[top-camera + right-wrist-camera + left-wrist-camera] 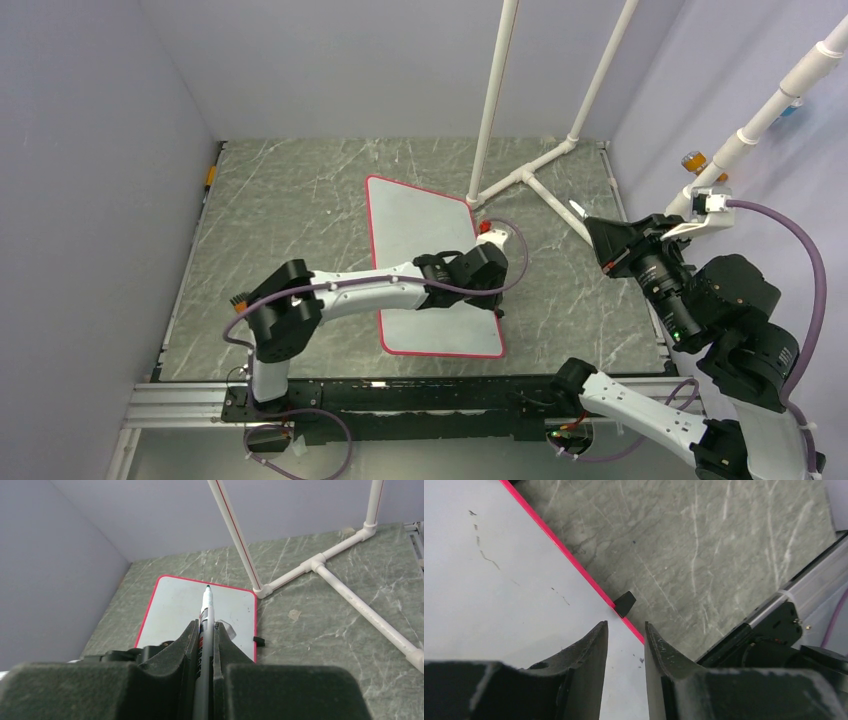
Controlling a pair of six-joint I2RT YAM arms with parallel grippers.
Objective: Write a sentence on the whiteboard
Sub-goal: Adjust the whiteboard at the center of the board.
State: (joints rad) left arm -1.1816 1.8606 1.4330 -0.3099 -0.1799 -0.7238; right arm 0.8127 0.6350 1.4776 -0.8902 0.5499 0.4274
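The whiteboard [415, 225] lies flat on the marble table, white with a thin red rim. I see no green sentence on it, only faint dark specks in the left wrist view [484, 605]. My left gripper [488, 290] hovers low over the board's right edge near a black foot [625, 602]. Its jaws stand a narrow gap apart with nothing between them [626, 630]. My right gripper [615, 245] is raised to the right of the board and shut on a grey marker [206, 605]. The marker's uncapped tip points toward the board [175, 605].
A white PVC pipe frame [530, 180] stands just behind and right of the board, also in the right wrist view [320, 562]. An aluminium rail [400, 400] runs along the table's near edge [809, 587]. Grey walls close in left, back and right.
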